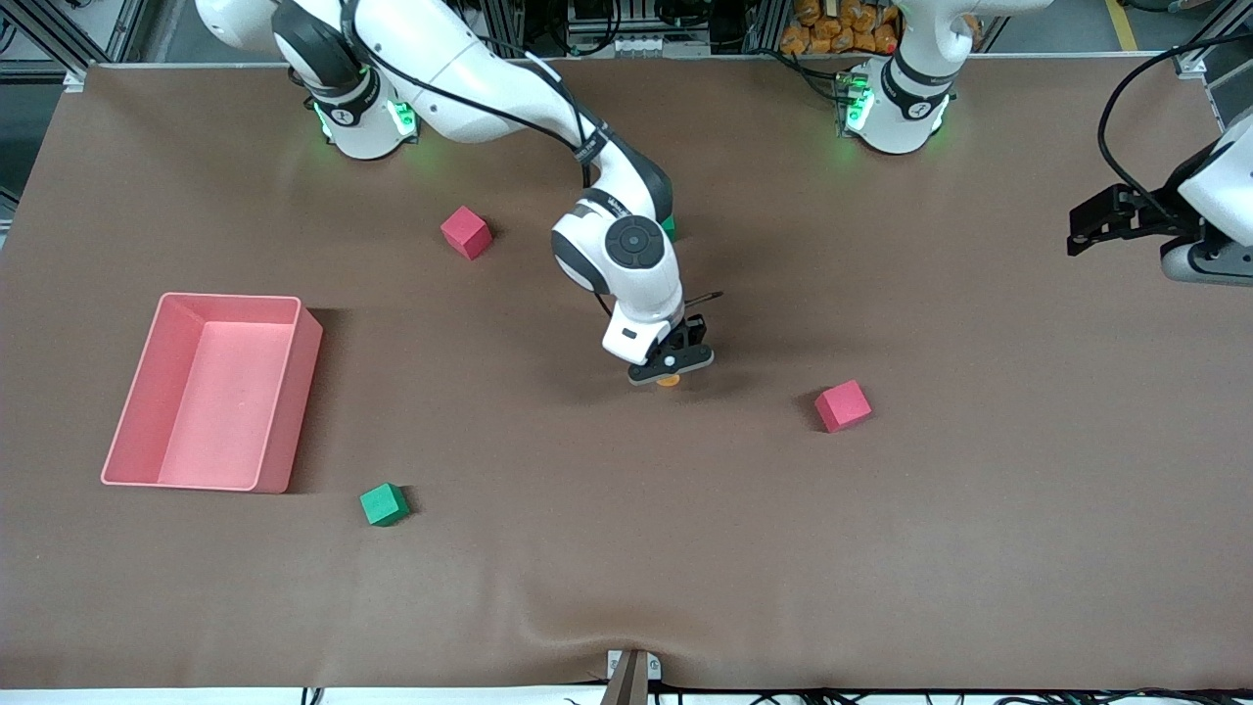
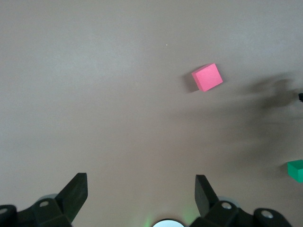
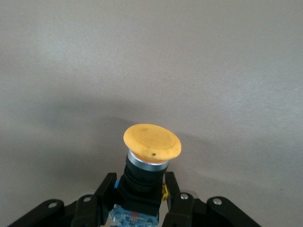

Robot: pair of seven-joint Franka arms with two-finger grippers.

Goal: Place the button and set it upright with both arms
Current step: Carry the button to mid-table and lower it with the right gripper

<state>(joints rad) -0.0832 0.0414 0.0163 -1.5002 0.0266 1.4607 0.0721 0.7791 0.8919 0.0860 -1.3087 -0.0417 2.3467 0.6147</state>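
Right claw (image 1: 670,366) is hanging over mid-bench (image 1: 626,548), clamping the button (image 3: 150,156) by its black body, orange cap sticking out past the fingertips. Bare cloth is lying all around it; nearest thing is a red cube (image 1: 843,405) toward the left arm's end. Left claw (image 1: 1101,223) is waiting near that end's bench edge, fingers (image 2: 73,191) spread wide apart, holding nothing. Pink bin (image 1: 142,392) is sitting toward the right arm's end, a green cube (image 1: 383,504) near its front corner.
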